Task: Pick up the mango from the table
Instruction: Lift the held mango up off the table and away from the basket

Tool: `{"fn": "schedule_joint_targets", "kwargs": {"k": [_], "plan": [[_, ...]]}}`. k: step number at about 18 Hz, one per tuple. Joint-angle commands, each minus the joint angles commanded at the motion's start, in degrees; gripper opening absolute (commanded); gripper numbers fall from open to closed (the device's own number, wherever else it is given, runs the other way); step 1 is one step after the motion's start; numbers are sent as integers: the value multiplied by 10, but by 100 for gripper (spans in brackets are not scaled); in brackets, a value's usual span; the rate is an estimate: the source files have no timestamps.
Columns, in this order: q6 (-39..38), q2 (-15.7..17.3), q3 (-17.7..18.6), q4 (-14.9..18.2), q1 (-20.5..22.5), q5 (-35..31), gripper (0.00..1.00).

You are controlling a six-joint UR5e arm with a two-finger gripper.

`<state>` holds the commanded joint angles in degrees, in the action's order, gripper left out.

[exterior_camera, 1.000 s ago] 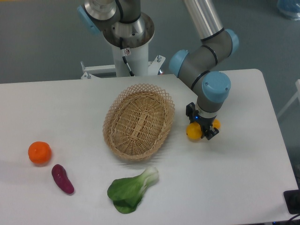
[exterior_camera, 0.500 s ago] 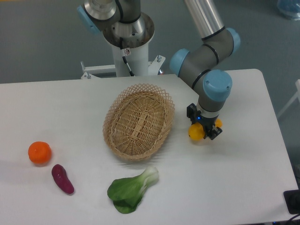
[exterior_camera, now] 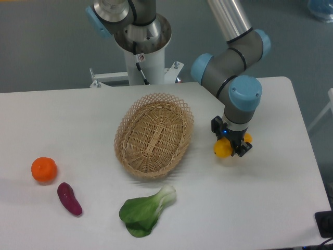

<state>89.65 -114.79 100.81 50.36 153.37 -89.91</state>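
Note:
The mango [exterior_camera: 222, 149] is a small yellow-orange fruit right of the basket, partly hidden by the gripper's black fingers. My gripper [exterior_camera: 232, 147] points straight down from the blue-capped wrist and is shut on the mango. The fruit hangs just above the white table [exterior_camera: 270, 172], with a faint shadow below it.
A woven wicker basket [exterior_camera: 154, 134] sits in the middle of the table, just left of the gripper. A green bok choy [exterior_camera: 146, 210] lies near the front edge. A round orange fruit [exterior_camera: 43, 169] and a purple sweet potato [exterior_camera: 69, 198] lie at the left.
The gripper, still holding the mango, has shifted slightly to the right and toward the front. Nothing else on the table has moved.

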Motion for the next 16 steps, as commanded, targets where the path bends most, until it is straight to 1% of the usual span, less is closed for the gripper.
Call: {"fn": "schedule_joint_targets", "kwargs": {"k": [8,14,16], "plan": [[-1,-2,-39,4,0,-3,46],[-14,-4,-48,4,2,-3,45],[-25,-6,-59,6,2,-2,45]]}}
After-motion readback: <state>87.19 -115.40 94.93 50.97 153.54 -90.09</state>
